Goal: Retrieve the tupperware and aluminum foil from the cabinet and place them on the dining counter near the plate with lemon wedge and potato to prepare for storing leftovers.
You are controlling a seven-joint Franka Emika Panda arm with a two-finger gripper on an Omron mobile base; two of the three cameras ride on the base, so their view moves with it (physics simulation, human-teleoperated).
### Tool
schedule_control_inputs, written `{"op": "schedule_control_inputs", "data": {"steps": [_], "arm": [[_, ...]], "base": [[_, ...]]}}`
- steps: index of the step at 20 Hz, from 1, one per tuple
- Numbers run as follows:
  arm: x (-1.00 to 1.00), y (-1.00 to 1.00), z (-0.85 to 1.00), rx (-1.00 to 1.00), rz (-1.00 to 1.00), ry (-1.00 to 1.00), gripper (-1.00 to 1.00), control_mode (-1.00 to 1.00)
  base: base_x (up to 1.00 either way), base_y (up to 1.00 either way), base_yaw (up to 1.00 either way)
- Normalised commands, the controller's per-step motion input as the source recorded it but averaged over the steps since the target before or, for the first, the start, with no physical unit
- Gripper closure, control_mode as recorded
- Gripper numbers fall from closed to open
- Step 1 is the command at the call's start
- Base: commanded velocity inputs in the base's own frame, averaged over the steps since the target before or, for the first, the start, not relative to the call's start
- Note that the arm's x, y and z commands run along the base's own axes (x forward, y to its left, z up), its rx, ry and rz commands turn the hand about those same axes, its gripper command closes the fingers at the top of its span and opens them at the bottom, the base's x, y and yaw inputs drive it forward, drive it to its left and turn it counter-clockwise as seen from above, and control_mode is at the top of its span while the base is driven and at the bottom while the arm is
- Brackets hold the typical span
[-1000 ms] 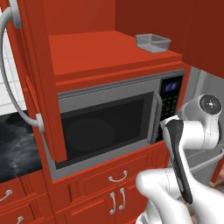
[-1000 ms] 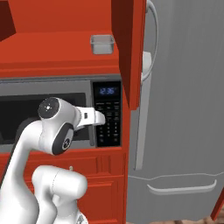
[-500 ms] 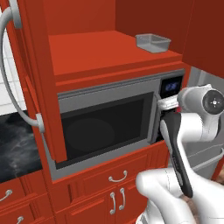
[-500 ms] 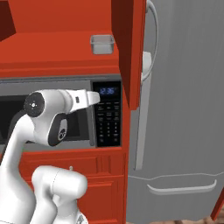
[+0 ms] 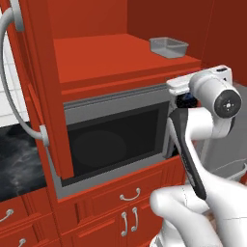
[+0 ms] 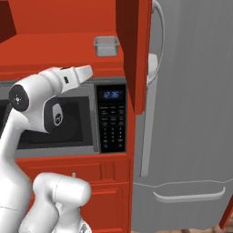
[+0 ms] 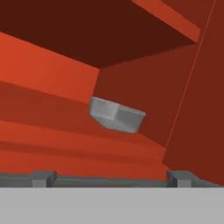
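Cabinet (image 5: pixel 96 58): red, doors swung open on both sides; one door (image 5: pixel 46 91) with a curved silver handle (image 5: pixel 9 96) stands at the left of the left base view, the other door (image 6: pixel 134 50) at the right of the shelf in the right base view.
Tub (image 5: pixel 168 47): pale grey, shallow, upright on the cabinet's bottom shelf near its right front corner; seen ahead in the hand view (image 7: pixel 116 115), tilted by the camera's roll.
Gripper (image 7: pixel 109 178): fingers spread wide, nothing between them; apart from the tub, in front of the shelf edge.
Arm (image 6: pixel 43 104): raised in front of the microwave, hand end level with the shelf front.
Microwave (image 5: pixel 113 137): built in just under the shelf, door shut, clock panel (image 6: pixel 112 117) lit on its right.
Fridge (image 6: pixel 191 113): grey, right of the cabinet.
Drawers (image 5: pixel 130 195): red, silver pulls, below the microwave.
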Motion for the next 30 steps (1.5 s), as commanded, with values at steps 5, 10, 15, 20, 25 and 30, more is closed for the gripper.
{"op": "schedule_control_inputs", "data": {"steps": [5, 10, 15, 20, 25, 30], "arm": [[0.02, 0.13, 0.97, 0.01, 0.00, 0.02, -1.00, -1.00], [0.03, 0.03, 0.38, 0.00, 0.00, 0.10, -1.00, -1.00], [0.35, 0.01, 0.00, -0.01, 0.01, 0.21, -1.00, -1.00], [0.63, 0.00, 0.00, 0.05, 0.04, 0.18, -1.00, -1.00], [0.71, 0.00, 0.00, 0.09, 0.01, 0.16, -1.00, -1.00], [0.74, 0.00, 0.00, 0.13, 0.00, 0.15, -1.00, -1.00]], "base": [[0.00, 0.00, 0.00], [0.00, 0.00, 0.00], [0.00, 0.00, 0.00], [0.00, 0.00, 0.00], [0.00, 0.00, 0.00], [0.00, 0.00, 0.00]]}}
